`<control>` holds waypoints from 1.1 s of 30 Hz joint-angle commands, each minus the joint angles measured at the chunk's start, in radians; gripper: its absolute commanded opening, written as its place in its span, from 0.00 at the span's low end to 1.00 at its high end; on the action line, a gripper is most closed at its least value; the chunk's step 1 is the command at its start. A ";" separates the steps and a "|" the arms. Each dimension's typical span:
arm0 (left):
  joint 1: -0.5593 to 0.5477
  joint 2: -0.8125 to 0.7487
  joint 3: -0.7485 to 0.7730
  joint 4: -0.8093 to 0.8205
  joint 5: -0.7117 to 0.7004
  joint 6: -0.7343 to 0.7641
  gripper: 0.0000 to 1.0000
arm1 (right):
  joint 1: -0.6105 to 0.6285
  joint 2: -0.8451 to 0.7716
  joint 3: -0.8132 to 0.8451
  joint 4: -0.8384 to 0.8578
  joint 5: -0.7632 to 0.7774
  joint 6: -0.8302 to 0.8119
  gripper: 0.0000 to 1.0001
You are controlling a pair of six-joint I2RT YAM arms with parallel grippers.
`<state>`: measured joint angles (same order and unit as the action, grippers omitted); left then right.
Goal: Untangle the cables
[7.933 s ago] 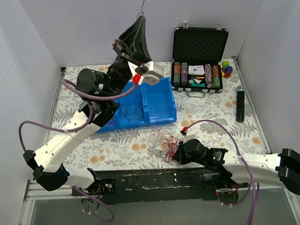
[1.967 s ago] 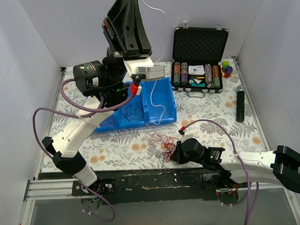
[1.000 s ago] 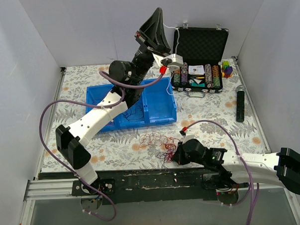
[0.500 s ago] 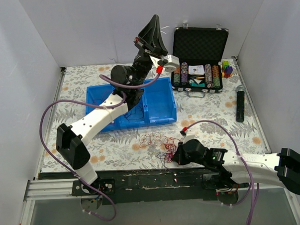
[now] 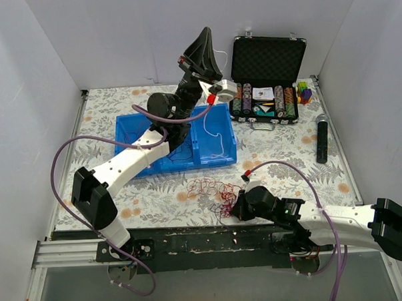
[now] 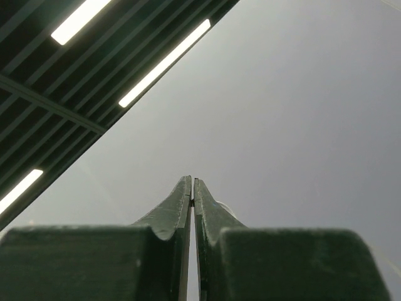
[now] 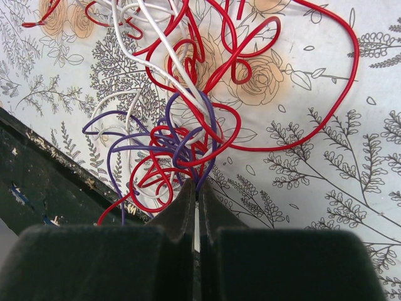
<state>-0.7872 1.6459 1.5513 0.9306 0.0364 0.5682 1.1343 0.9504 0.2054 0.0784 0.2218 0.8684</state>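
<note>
A tangle of thin red, white and purple cables (image 5: 213,192) (image 7: 182,119) lies on the flowered cloth near the front edge. My right gripper (image 5: 234,209) (image 7: 195,185) rests low against the tangle's near side, shut on purple strands of it. My left gripper (image 5: 204,33) (image 6: 192,180) is raised high at the back, pointing up, its jaws pressed together on a white cable (image 5: 219,133). That cable hangs down into the right compartment of the blue bin (image 5: 215,162). A sliver of white (image 6: 224,204) shows beside the left fingertips. Dark cables (image 5: 181,150) lie in the bin's middle compartment.
An open black case of poker chips (image 5: 268,81) stands at the back right, with coloured blocks (image 5: 305,91) beside it. A black cylinder (image 5: 322,138) lies near the right edge. The left arm's purple hose (image 5: 61,163) loops over the left side.
The left gripper has shifted slightly right and lower. The white cable now dangles into the bin's right compartment. The right gripper stays on the tangle.
</note>
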 commanded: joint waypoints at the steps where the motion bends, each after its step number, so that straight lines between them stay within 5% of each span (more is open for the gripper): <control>1: 0.014 -0.070 -0.060 0.028 -0.020 -0.002 0.00 | 0.004 0.025 -0.031 -0.150 0.004 -0.014 0.01; 11: 0.046 -0.089 -0.218 0.042 -0.020 -0.014 0.00 | 0.005 0.013 -0.041 -0.149 0.007 -0.012 0.01; 25: 0.052 -0.029 -0.011 0.034 0.033 0.013 0.00 | 0.004 0.028 -0.040 -0.140 0.004 -0.012 0.01; 33: 0.052 -0.069 -0.109 0.039 0.037 0.010 0.00 | 0.004 0.031 -0.043 -0.137 0.007 -0.009 0.01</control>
<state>-0.7406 1.6306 1.5032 0.9524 0.0647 0.5690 1.1343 0.9508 0.2054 0.0788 0.2218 0.8688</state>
